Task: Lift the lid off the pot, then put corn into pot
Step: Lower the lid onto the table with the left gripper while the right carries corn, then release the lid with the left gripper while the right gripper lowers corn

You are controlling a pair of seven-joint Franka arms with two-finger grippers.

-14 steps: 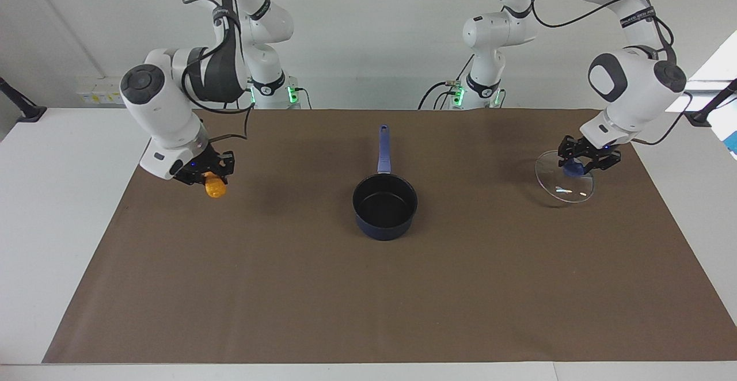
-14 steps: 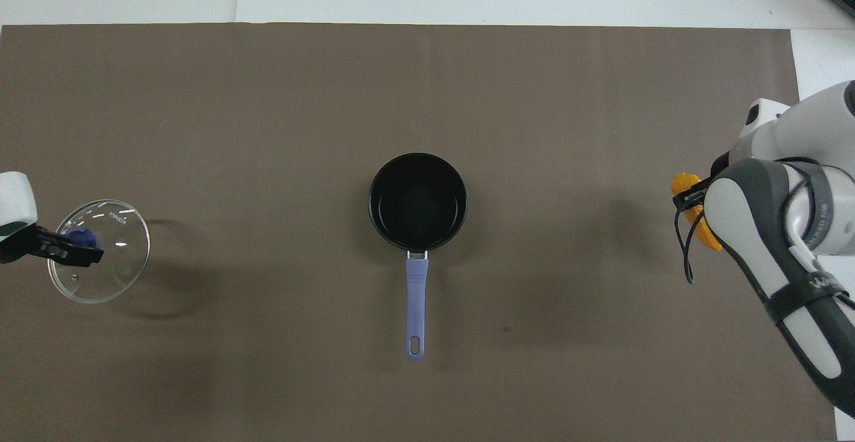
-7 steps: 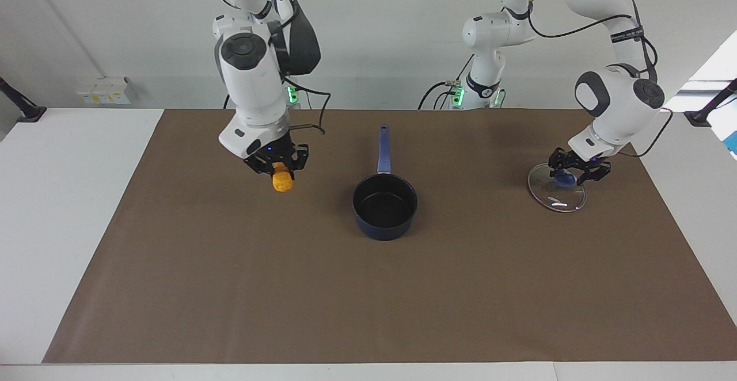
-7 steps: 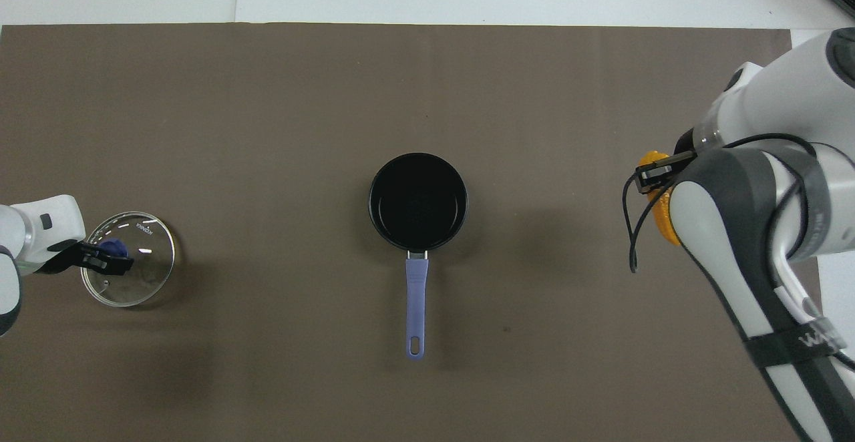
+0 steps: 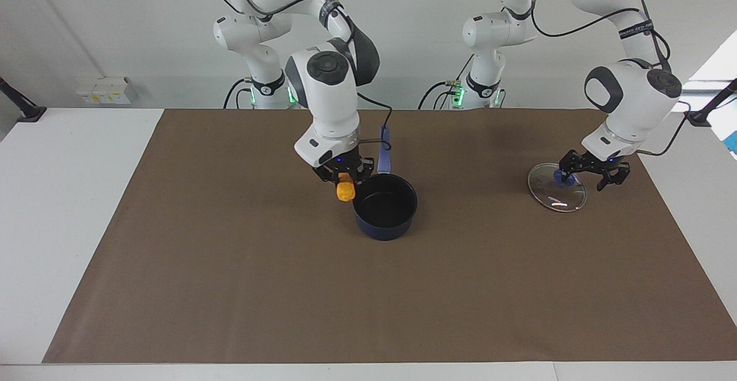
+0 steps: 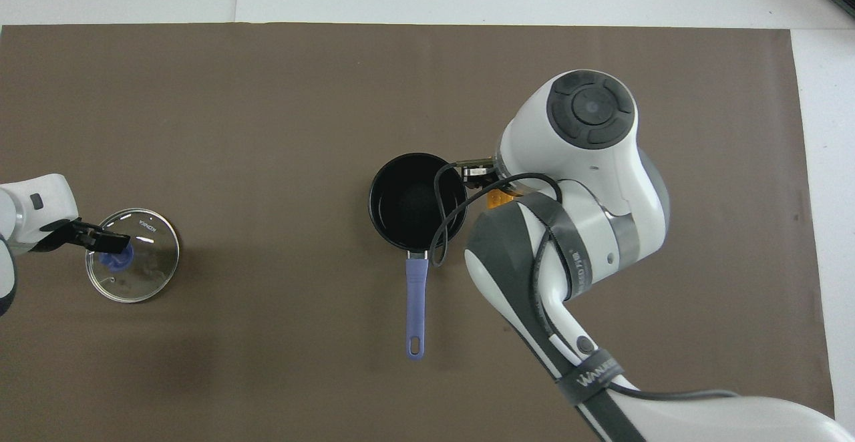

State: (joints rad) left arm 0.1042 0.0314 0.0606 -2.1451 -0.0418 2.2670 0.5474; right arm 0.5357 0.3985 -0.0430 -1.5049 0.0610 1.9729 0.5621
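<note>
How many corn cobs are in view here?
1. The corn is held in the right gripper, up in the air beside the pot rim, not yet inside. The pot's inside shows bare, so none seems hidden.

Even, bright overhead light; soft, faint shadows on the brown paper table cover. Small white glints on the round clear glass lid. Both views sharp.

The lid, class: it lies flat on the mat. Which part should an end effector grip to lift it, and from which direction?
Grip the blue knob at the centre of the lid, coming straight down from above. The glass disc lies flat with only a thin rim against the mat, so the raised knob is the one part fingers can close around.
</note>
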